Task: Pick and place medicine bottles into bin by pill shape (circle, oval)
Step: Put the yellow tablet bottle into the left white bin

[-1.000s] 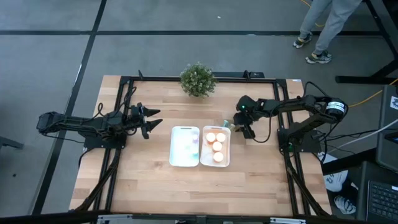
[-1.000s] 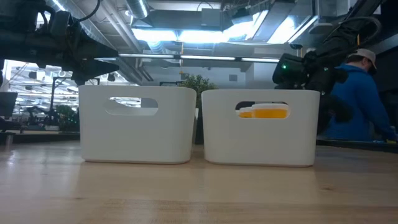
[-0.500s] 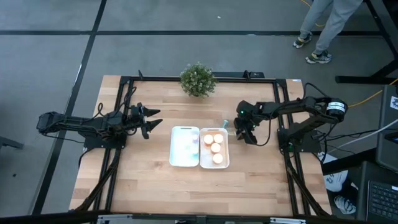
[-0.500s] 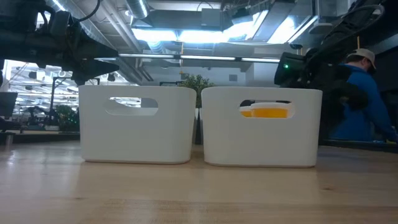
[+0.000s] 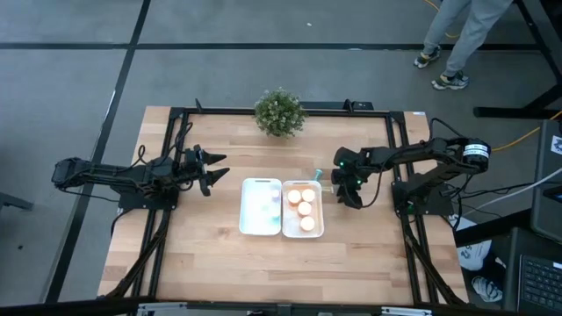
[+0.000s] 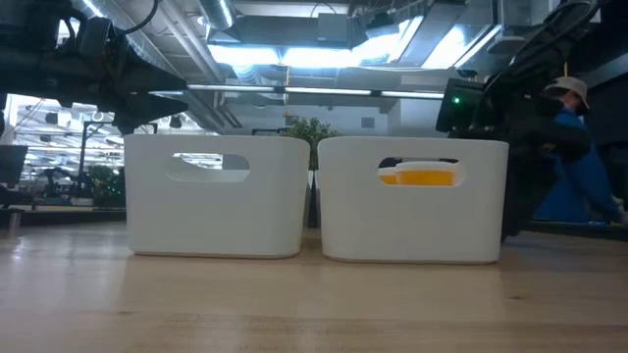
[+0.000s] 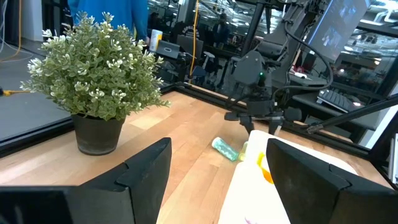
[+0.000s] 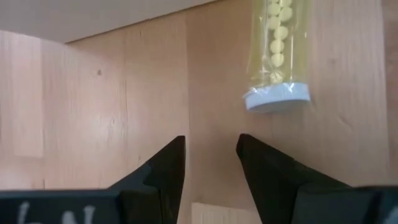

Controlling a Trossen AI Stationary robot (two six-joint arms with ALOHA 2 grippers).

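The right pincer (image 8: 210, 163) points down at the table (image 8: 93, 124), fingers slightly spread and pinching nothing. A pill bottle (image 8: 277, 50) lies on its side just ahead of the fingertips, cap toward them. The left pincer (image 5: 213, 170) waits spread, well apart beyond the bins (image 5: 260, 208).

A pale wooden desk (image 5: 219, 263) stands on a grey floor (image 5: 70, 88) crossed by dark lines. A potted plant (image 5: 280, 112) sits at its far edge. Bright ceiling lights (image 6: 294, 54) glow overhead, and a person in blue (image 6: 579, 167) stands beyond.
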